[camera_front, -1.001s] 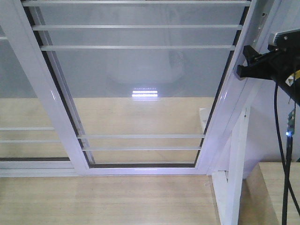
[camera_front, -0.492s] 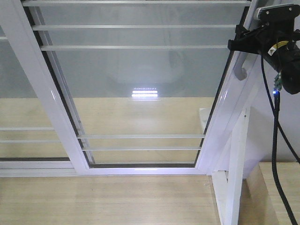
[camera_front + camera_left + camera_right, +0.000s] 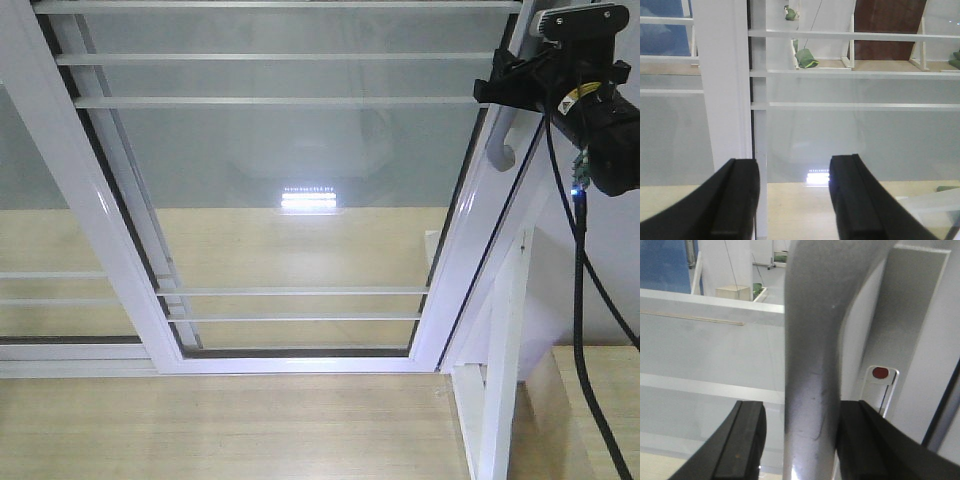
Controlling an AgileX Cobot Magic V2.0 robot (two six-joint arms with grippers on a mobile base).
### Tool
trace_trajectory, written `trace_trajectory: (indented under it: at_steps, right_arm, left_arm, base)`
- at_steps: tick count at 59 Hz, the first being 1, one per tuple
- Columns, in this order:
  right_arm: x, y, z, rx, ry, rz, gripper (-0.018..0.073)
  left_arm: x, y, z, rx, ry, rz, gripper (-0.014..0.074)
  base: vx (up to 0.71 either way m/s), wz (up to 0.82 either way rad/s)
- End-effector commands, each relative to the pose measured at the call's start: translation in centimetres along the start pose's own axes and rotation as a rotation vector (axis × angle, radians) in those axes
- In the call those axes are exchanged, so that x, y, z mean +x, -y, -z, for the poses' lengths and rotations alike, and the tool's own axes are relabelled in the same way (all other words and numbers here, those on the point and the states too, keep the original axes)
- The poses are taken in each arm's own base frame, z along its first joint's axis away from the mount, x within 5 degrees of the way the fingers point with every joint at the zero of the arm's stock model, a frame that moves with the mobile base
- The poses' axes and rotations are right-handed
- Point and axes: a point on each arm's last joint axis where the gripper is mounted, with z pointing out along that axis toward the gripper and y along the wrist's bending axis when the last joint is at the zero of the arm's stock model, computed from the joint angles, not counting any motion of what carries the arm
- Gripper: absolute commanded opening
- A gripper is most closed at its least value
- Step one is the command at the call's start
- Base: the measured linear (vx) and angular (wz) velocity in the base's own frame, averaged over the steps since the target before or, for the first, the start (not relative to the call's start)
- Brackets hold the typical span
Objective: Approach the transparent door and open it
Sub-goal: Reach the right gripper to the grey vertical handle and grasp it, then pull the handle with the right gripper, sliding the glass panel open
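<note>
The curved silver-grey handle [image 3: 503, 140] sits on the right-hand upright of the transparent door [image 3: 290, 180]. The door's clear glass and thin white bars stretch away to the left of the handle, inside a white frame. The door's bottom rail lies well below the handle, meeting the pale wood floor [image 3: 250, 430].

The right gripper [image 3: 497, 88] is at the lower part of the handle. In the right wrist view its jaws are partly open, one on each side of the handle [image 3: 812, 365]. The right finger [image 3: 865, 450] lies against the bar. The left finger [image 3: 742, 445] stands just off it, with a narrow gap showing, so the bar is straddled rather than squeezed. Just right of the handle, a small white plate carries a red dot [image 3: 880, 372]. A black cable [image 3: 578, 300] hangs down from the arm, to the right of the handle.

The left gripper [image 3: 795, 200] is spread wide with nothing between its fingers. It faces glass and a white upright [image 3: 722, 85] from close by; how far it lies from the handle cannot be told.

Far left of the handle, a second white-framed glass panel [image 3: 40, 240] overlaps the door's left edge.
</note>
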Motion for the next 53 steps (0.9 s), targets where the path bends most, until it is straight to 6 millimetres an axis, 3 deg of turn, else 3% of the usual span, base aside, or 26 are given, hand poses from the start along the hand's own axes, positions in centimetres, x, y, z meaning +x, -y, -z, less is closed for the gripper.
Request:
trace_trajectory:
  at_steps: [1, 30, 53]
  right_arm:
    - [-4.1, -2.5, 0.6, -0.089, 0.188, 0.064, 0.0358]
    - [-4.5, -6.8, 0.8, -0.183, 0.205, 0.033, 0.0358]
    - [-4.8, -11.6, 1.6, -0.303, 0.212, 0.035, 0.0358]
  left_arm:
    - [-2.0, 0.3, 0.1, 0.023, 0.118, 0.006, 0.0451]
    - [-1.9, 0.3, 0.1, 0.022, 0.112, 0.006, 0.0451]
    - [-1.9, 0.3, 0.1, 0.022, 0.112, 0.006, 0.0451]
  base:
    - [0.0, 0.0]
    - [0.0, 0.0]
    - [0.0, 0.0]
